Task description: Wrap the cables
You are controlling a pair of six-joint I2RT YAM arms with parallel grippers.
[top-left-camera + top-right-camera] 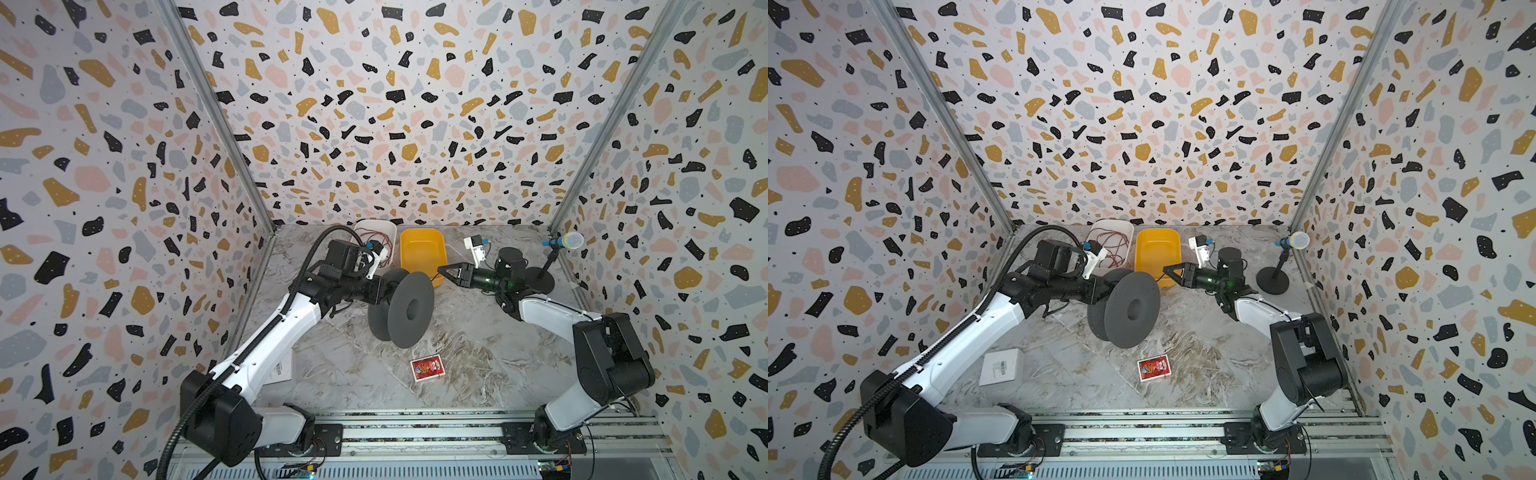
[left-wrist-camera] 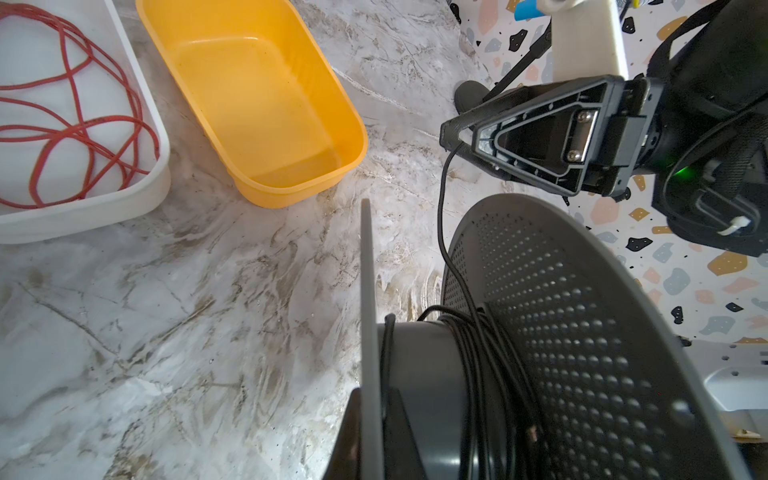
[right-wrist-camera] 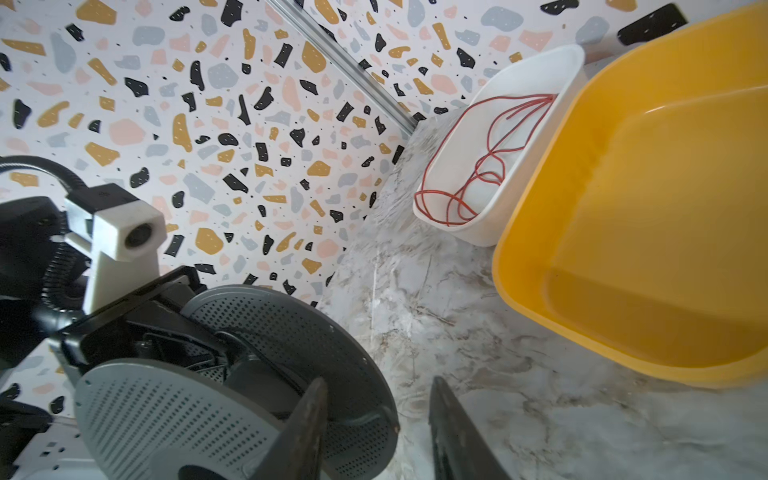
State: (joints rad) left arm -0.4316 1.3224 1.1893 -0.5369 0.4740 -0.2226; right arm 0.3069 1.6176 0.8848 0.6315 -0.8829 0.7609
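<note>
1. Grey spool (image 1: 399, 328) sits mid-table in both top views, axis roughly level, in front of the yellow tub (image 2: 282, 195).
2. Left gripper (image 2: 370, 405) is clamped fully closed on the spool's thin flange. Judgement: keep it rigid so the reel doesn't swing while cord is laid.
3. Right gripper (image 1: 444, 271) hangs just beside the spool's rim. Its jaws are partly apart, with a clear gap in the right wrist view and nothing plainly gripped.
4. The cables (image 2: 439, 216): several turns already on the hub, bunched against the perforated flange. The free tail rises to the right fingertip; touching or pinched, too thin to tell.
5. Step in hand, likely: secure the tail, then carry it round the hub. To do it well:
   - pinch near the end
   - keep light tension
   - steer turns toward the bare hub side
   - don't let it slip over the flange
</note>
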